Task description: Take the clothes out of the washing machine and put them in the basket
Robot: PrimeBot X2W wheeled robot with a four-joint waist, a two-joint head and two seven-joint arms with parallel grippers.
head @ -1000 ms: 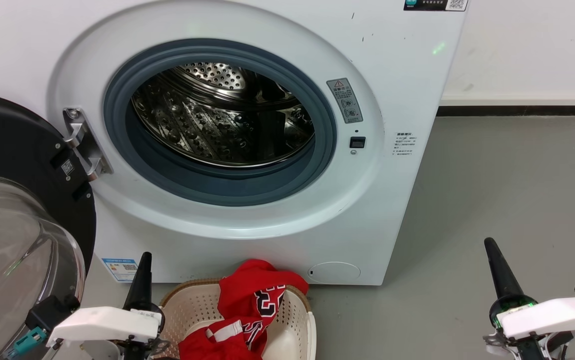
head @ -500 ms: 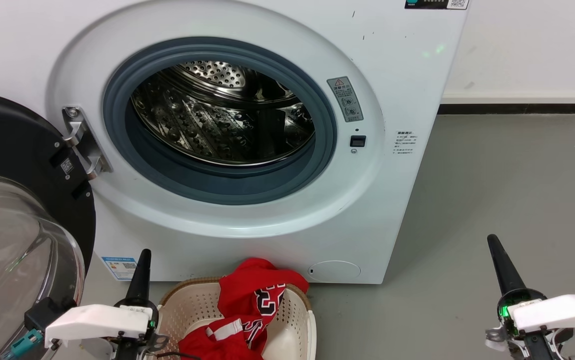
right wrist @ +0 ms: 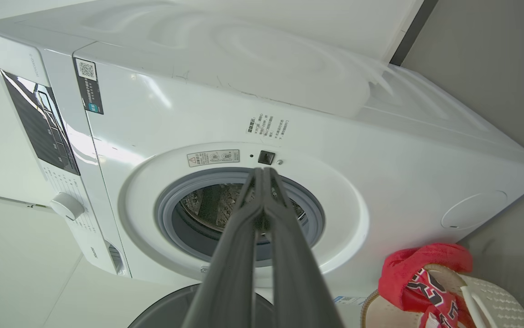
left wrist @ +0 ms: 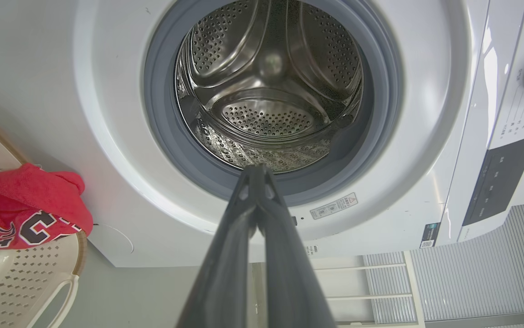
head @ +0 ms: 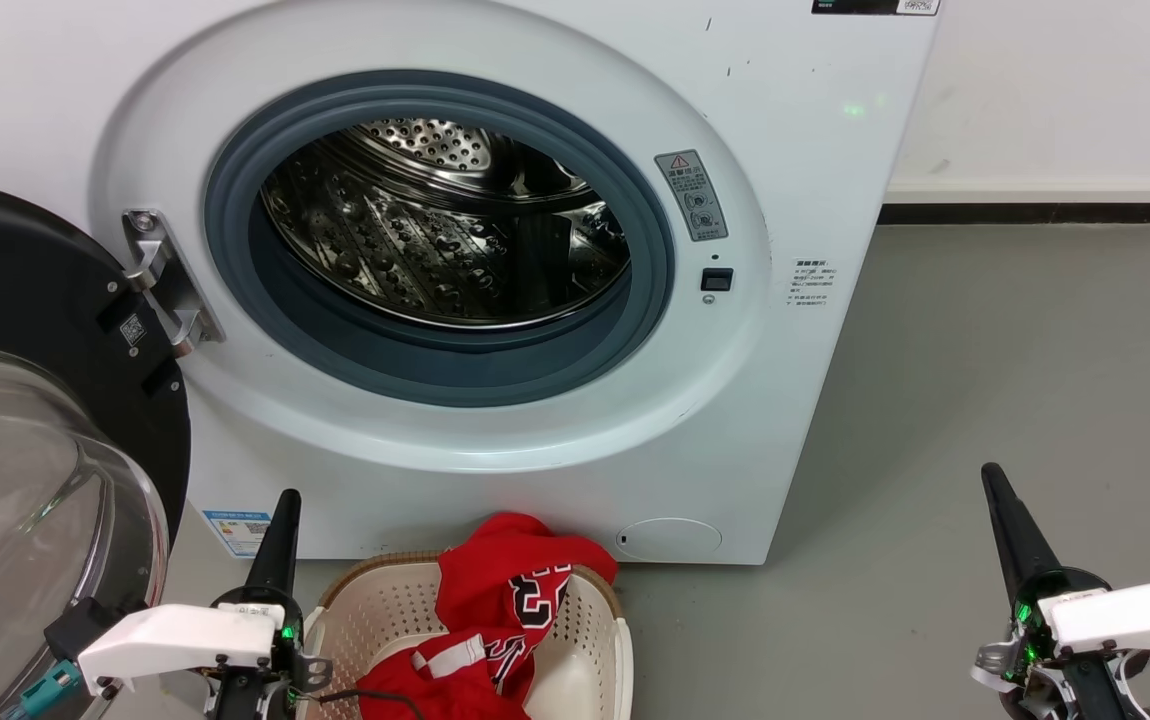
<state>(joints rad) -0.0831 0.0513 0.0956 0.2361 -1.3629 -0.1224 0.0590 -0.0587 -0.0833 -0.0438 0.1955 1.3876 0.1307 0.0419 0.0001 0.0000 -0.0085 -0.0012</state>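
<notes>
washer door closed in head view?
No: the door stands swung open at the left of the washing machine, leaving the steel drum exposed.

You see the white washing machine (head: 815,160), door (head: 25,290) swung open at left, steel drum (head: 435,240) exposed. The red clothes (head: 500,600) lie heaped in the cream basket (head: 385,610) just before it, draping its far rim.

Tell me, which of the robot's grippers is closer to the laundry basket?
Left. The left gripper sits right beside the left rim of the basket; the right gripper hangs far off to the basket's right.
</notes>
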